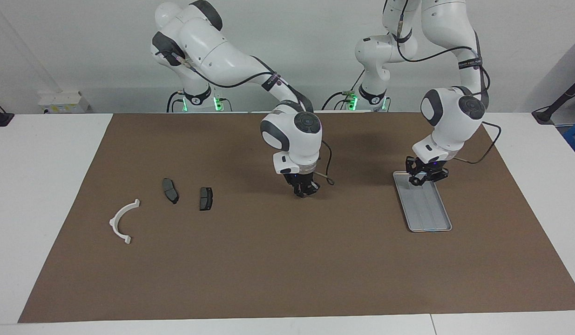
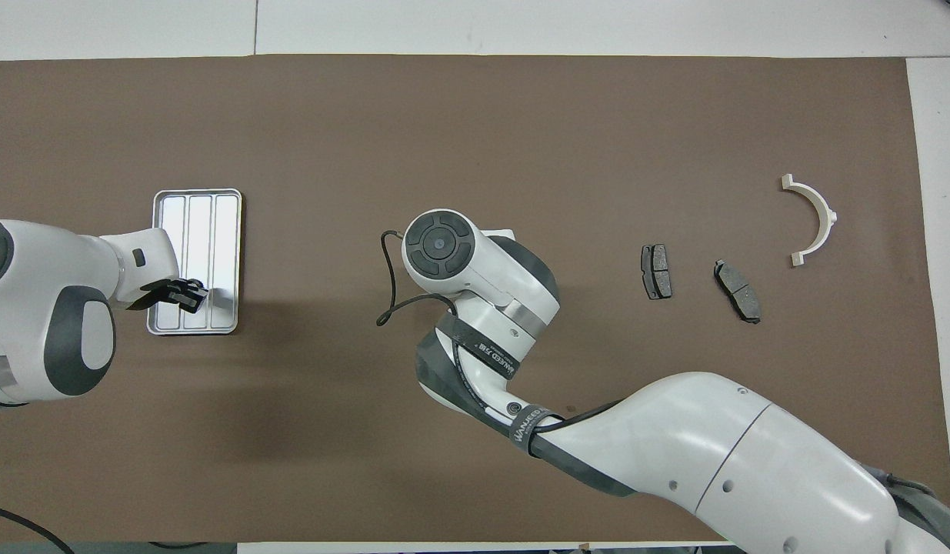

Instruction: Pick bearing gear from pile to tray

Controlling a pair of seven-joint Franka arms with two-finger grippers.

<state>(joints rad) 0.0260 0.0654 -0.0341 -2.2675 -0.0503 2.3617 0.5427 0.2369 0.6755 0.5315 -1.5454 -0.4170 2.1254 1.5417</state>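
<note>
The pile lies toward the right arm's end of the mat: two dark brake pads (image 1: pixel 170 190) (image 1: pixel 206 198) and a white curved bracket (image 1: pixel 114 222). In the overhead view the pads (image 2: pixel 656 271) (image 2: pixel 737 279) and the bracket (image 2: pixel 827 211) show clearly. The silver tray (image 1: pixel 427 209) (image 2: pixel 201 223) sits toward the left arm's end. My left gripper (image 1: pixel 420 180) (image 2: pixel 191 295) hangs low over the tray's end nearer the robots. My right gripper (image 1: pixel 306 191) is low over bare mat mid-table, well away from the pile, hidden under its own wrist in the overhead view. No bearing gear shows.
A brown mat (image 1: pixel 268 260) covers most of the white table. The right arm's forearm (image 2: pixel 675 446) stretches across the mat's edge nearest the robots. A tiny dark speck (image 2: pixel 571 408) lies on the mat beside it.
</note>
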